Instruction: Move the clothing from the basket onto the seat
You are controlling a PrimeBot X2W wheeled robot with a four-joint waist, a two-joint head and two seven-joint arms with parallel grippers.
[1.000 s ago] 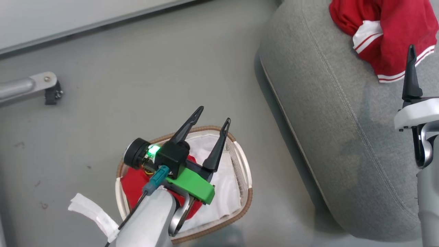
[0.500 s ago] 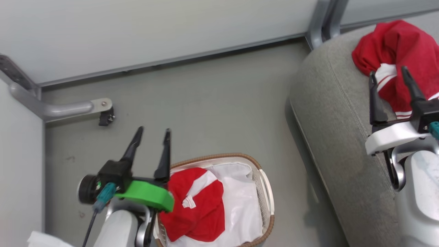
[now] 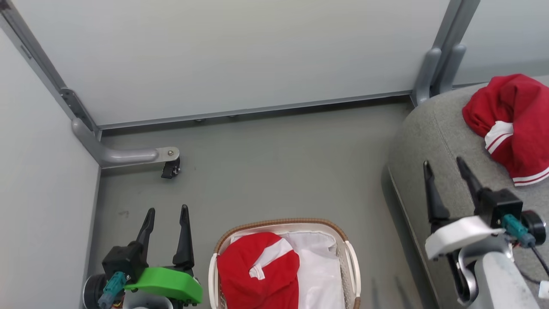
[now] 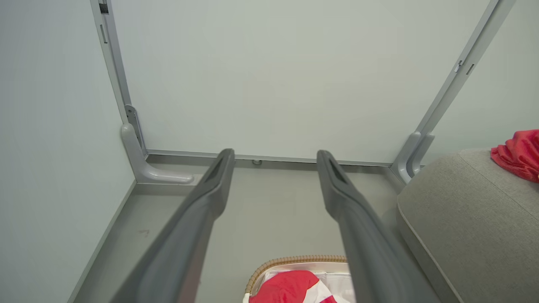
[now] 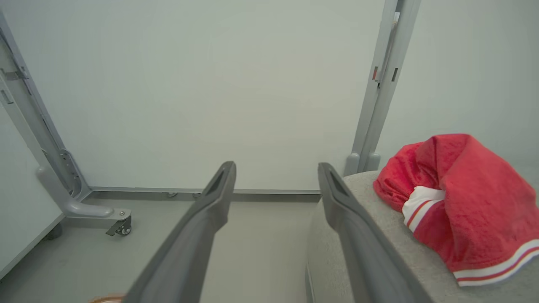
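Observation:
A red garment with a white panel [image 3: 257, 270] lies in the white basket with the brown rim [image 3: 281, 225] on the floor at the bottom centre, over a white liner [image 3: 319, 268]. The same garment [image 4: 290, 286] and basket [image 4: 294, 260] show low in the left wrist view. Another red garment with white stripes [image 3: 512, 124] [image 5: 459, 202] rests on the grey seat [image 3: 433, 137] [image 5: 366, 235] at the right. My left gripper [image 3: 167, 214] [image 4: 273, 158] stands open and empty, left of the basket. Over the seat's near edge my right gripper [image 3: 444, 167] [image 5: 276, 168] is open and empty.
Pale wall panels close the space behind and at the left. A grey metal foot with a small castor [image 3: 169, 165] sits on the floor at the left corner. A grey post [image 3: 437, 68] rises behind the seat. Bare grey floor [image 3: 274, 171] lies between basket and wall.
The head view has swung up, so the wall now shows. My left gripper has drawn off the basket to its left side, uncovering the garment. My right gripper sits lower and left of the seat's garment.

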